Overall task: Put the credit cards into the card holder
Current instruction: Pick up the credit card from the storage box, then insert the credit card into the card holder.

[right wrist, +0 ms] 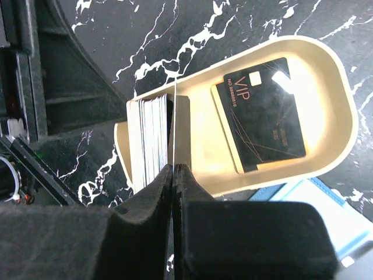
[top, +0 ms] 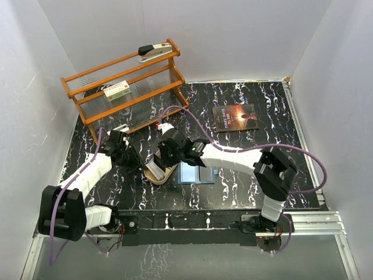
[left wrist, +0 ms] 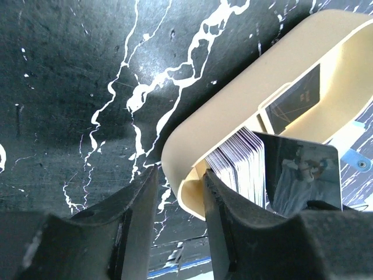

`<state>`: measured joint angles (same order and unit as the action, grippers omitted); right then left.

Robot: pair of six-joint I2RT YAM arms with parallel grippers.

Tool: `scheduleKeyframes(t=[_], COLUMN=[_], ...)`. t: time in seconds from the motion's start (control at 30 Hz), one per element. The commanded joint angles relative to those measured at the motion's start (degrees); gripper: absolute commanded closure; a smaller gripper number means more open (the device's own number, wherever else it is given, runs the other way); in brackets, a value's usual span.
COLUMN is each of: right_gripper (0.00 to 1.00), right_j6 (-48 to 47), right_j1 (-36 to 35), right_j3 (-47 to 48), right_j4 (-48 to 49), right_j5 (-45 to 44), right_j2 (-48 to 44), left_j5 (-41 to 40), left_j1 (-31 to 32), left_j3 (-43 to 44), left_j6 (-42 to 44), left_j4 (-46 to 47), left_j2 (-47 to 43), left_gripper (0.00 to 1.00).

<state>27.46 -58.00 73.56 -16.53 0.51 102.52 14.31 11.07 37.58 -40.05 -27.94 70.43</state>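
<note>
From above we see the left gripper [top: 139, 165] and right gripper [top: 165, 156] at the tray [top: 157, 177], with the blue card holder [top: 198, 174] lying open just beside it. In the left wrist view, the jaws are narrowly apart astride the tray's end wall. In the right wrist view, the jaws pinch one upright card [right wrist: 175, 116] beside the stack [right wrist: 148, 137].

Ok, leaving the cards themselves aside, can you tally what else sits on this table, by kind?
Wooden rack: 1
Stapler: 1
White-green box: 1
Book: 1
Tan tray: 1
Blue card holder: 1
Total: 6
</note>
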Motion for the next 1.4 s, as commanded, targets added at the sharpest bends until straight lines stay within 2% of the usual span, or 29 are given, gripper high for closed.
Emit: scheduleKeyframes(t=[0.0,0.2,0.37,0.77,0.93,1.17,1.37], right_gripper=[1.00,1.00,1.00,1.00,1.00,1.00,1.00], right_j6=[0.9,1.8,2.3,4.8,8.2,11.6,14.2], right_j1=[-0.3,-0.3,-0.2,1.2,3.9,9.0,14.0], right_j3=[-1.8,-5.6,-6.3,-10.2,-15.8,-24.7,-33.2], right_j4=[1.5,2.5,2.5,-2.4,-3.1,-1.8,2.5], right_j5=[-4.8,-6.8,-6.9,-14.9,-14.2,-11.0,-3.6], right_j2=[-7.3,-12.2,-12.2,-16.6,-21.0,-29.0,-34.5], left_j5=[-1.3,-0.5,2.0,11.7,10.5,3.4,2.0], left_j1=[-0.2,-0.2,-0.2,1.1,6.3,19.7,26.3], left_j3=[3.0,5.6,6.3,5.8,6.5,11.2,12.9], left_j6=[0.6,1.7,2.3,3.6,3.1,2.9,1.1], left_j4=[-2.3,-2.6,-0.9,5.0,7.1,7.9,11.3], left_j2=[-3.0,-5.7,-8.0,-7.0,-4.5,1.8,7.5], left_gripper=[0.63,0.59,0.57,0.62,0.66,0.68,0.79])
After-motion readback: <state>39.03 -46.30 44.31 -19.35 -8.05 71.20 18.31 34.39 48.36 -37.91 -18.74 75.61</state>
